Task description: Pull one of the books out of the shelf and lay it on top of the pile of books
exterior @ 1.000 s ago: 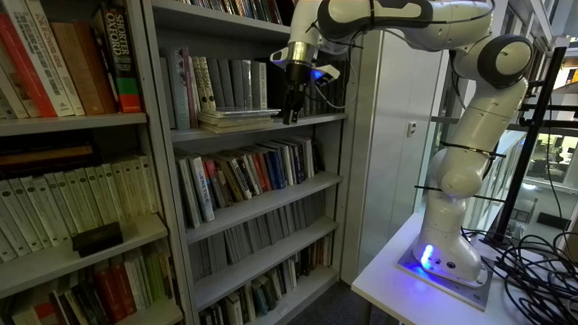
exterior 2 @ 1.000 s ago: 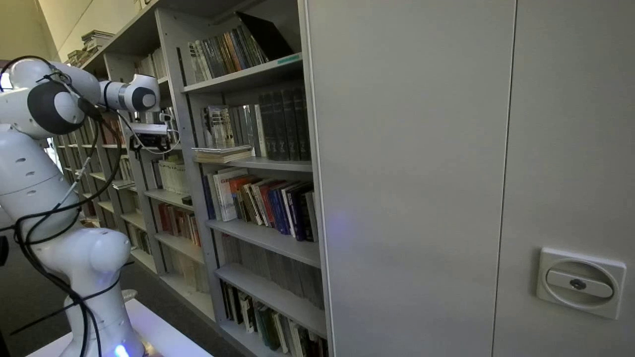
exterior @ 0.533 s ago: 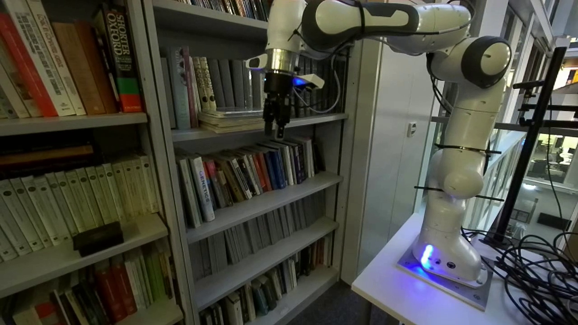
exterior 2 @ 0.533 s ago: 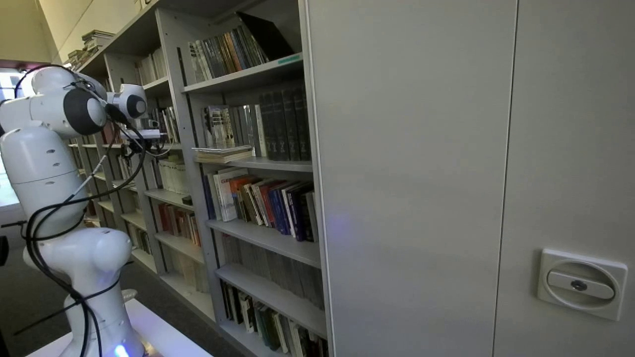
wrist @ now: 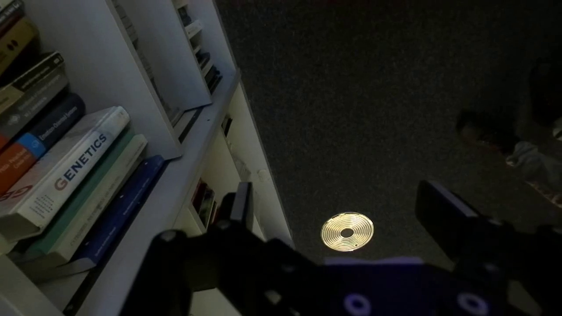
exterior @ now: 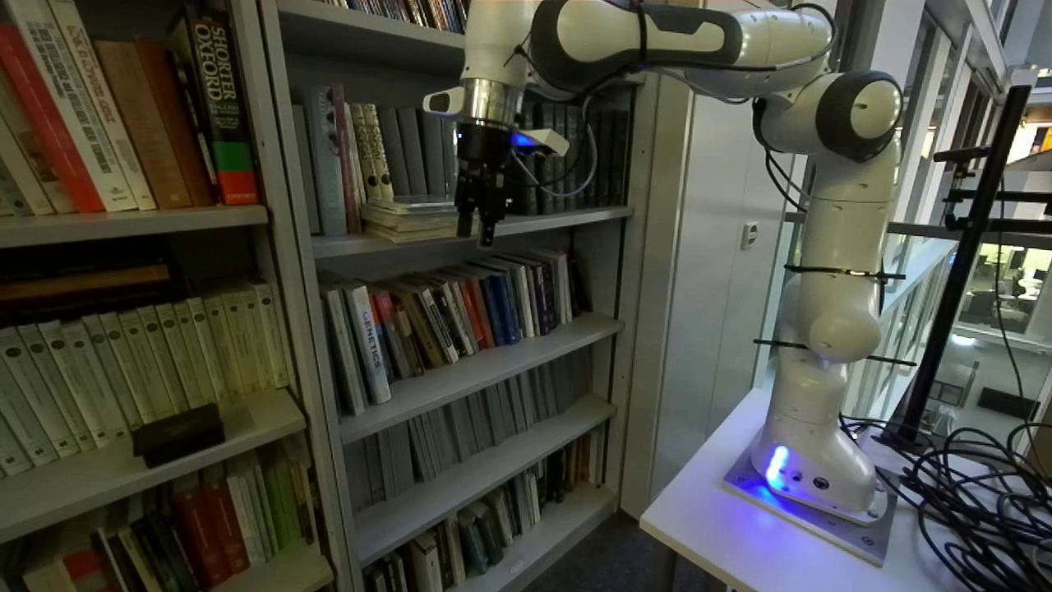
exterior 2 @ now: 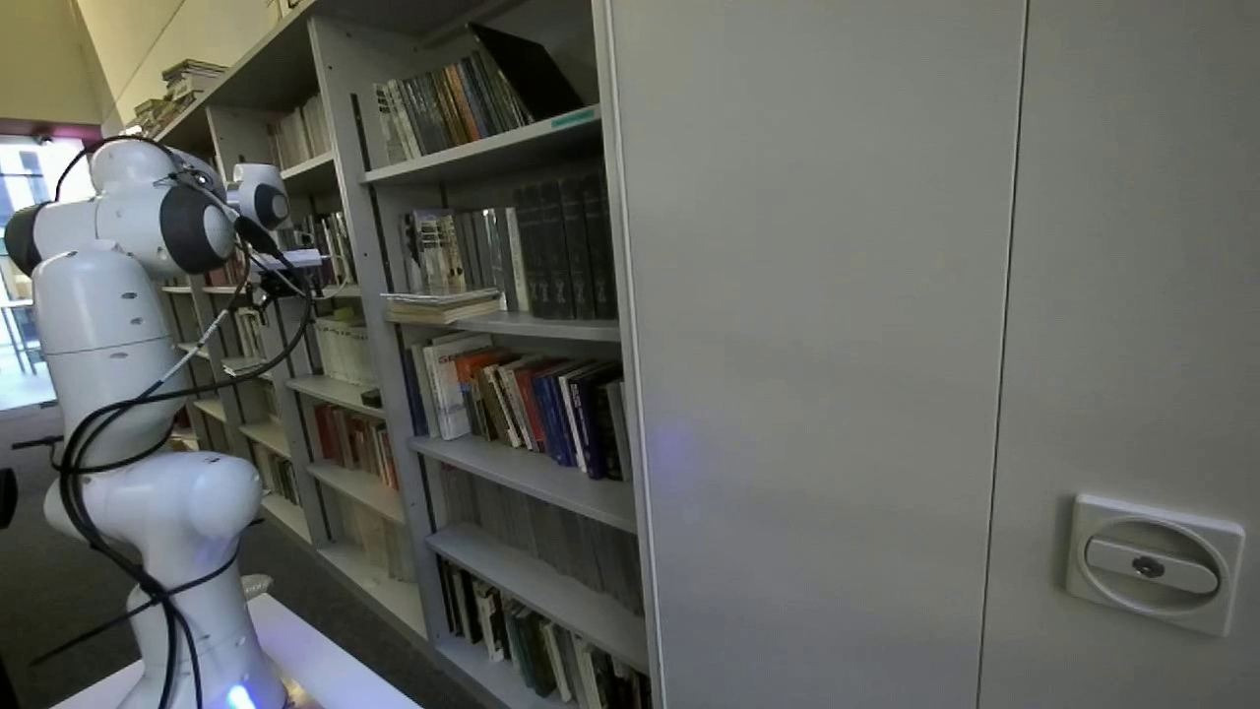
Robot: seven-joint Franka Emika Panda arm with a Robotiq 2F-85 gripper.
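Observation:
The grey metal shelf (exterior: 509,359) holds rows of upright books on several levels. On one level lies the pile of books (exterior: 394,220), stacked flat with its front jutting past the board; it also shows in an exterior view as the pile (exterior 2: 433,309). One level lower leans a row of upright books (exterior: 485,308), among them a white GENETICS book (wrist: 79,160). In front of the shelf, just beside the pile, my gripper (exterior: 475,234) points down. In the wrist view the gripper (wrist: 334,199) is open, with only floor between its fingers. Cables partly hide it in an exterior view.
A neighbouring bookcase (exterior: 123,228) stands on the left. A grey cabinet door (exterior 2: 817,345) adjoins the shelf. The arm's base sits on a white table (exterior: 699,501) with tangled black cables (exterior: 970,485). On the dark floor is a shiny ringed disc (wrist: 347,231).
The arm has swung so that the gripper slid leftward along the shelf front, nearer to the pile, dipping and then rising a little. Books and pile look unchanged.

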